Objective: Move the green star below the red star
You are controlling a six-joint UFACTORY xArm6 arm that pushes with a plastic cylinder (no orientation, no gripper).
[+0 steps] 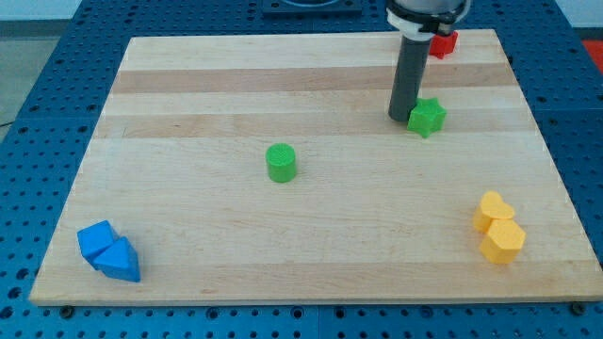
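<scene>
Green star [427,117], red star [443,43]

A: Non-task stuff on the wooden board [188,85]?

B: Green cylinder [281,162] sat upright near the middle, a bit toward the view's left, alone.

A: Blues?

B: Two blue blocks at the bottom-left corner, touching: a blue cube-like block [96,241] and a blue wedge [120,261] just to its lower right.

A: Yellows?

B: Two, touching, at the lower right near the edge. Upper yellow block [493,210] was rounded, shape unclear; lower yellow hexagon [502,242] was just below it.

A: Surroundings?

B: Blue perforated table [38,75] under the board.
</scene>
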